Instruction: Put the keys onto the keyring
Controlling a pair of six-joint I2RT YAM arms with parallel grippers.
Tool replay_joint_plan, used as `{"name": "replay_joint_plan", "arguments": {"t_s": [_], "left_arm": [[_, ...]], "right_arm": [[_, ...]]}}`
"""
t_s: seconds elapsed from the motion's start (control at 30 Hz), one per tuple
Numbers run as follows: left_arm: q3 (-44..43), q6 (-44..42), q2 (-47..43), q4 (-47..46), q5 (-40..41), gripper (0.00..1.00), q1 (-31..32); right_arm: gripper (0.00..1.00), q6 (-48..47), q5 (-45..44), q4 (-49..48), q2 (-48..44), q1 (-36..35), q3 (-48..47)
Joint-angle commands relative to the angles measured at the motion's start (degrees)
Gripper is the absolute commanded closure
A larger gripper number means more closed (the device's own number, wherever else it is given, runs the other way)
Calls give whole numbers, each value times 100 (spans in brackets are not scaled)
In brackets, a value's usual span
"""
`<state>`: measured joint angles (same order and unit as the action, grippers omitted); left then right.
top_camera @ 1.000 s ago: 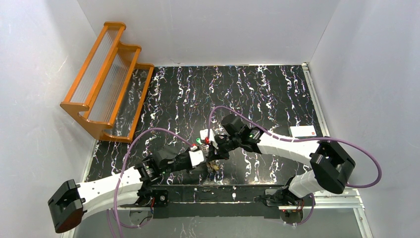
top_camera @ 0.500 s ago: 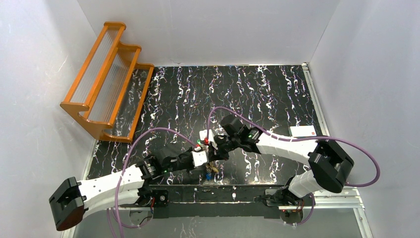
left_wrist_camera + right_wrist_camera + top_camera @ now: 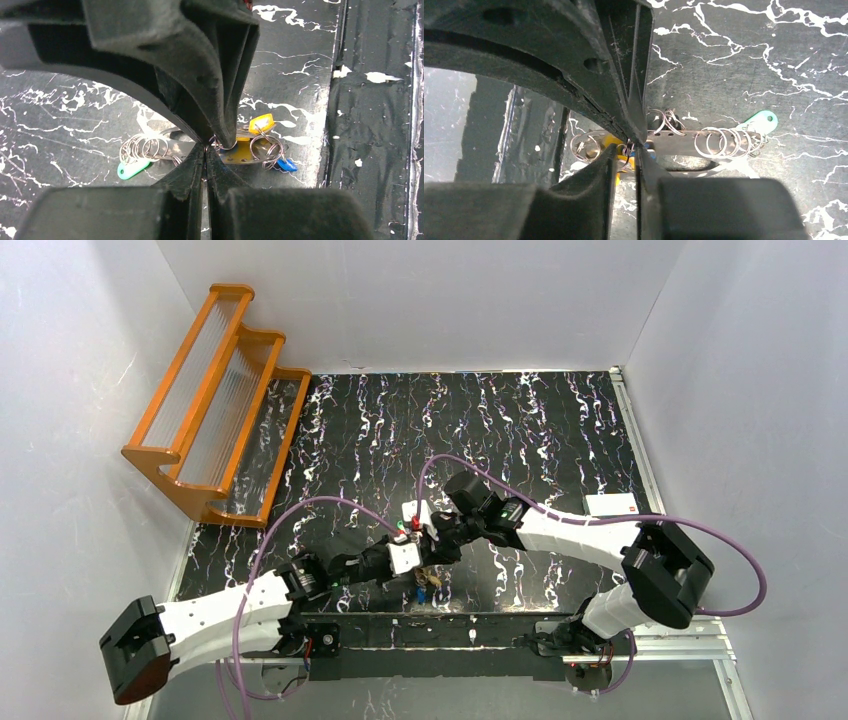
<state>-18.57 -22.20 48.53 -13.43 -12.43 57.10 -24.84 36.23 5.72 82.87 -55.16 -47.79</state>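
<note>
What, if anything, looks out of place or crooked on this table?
Only the orange rack at the far left: it sits skewed against the table and seems to reach past its black surface. Nothing looks spilled or broken; the keys hang bunched with the keyring between the grippers, above the table.

Left arm (image 3: 225, 608) and right arm (image 3: 580, 532): white shells, chunky black joints, a purple cable (image 3: 330, 500) each, matte black left gripper (image 3: 206, 145) and right gripper (image 3: 636, 144), bases (image 3: 320, 640) at 6 o'clock.
</note>
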Motion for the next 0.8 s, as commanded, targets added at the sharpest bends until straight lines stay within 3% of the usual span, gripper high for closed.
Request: {"name": "replay_joint_plan", "arguments": {"t_s": [0.0,0.1,0.17,0.3,0.4,0.53,0.67,0.77], "left_arm": [[266,344,-434,-351,321,100,-10],[655,773,-823,-992,517,100,-13],[942,1017,-1056,-1420,598,100,-14],[1337,1367,-1302,-2132,663,100,-8],[1579,1530,-1392,-2658,765,100,-15],[1842,1799,-1415,-3390,881,100,-8],[1980,1874,-1432,-3560,854,100,-10],[2051,1939,-1512,-3634,901,100,-11]], "right_arm": [[64,332,90,-732,-311,-9,18],[39,665,39,-1297,-549,43,277],[34,903,36,-1642,-724,102,469],[37,1344,273,-2143,-971,251,804],[49,1562,463,-2281,-1013,311,875],[50,1782,565,-2294,-838,312,878],[51,1953,579,-2344,-643,312,876],[57,2008,415,-2384,-565,312,881]]}}
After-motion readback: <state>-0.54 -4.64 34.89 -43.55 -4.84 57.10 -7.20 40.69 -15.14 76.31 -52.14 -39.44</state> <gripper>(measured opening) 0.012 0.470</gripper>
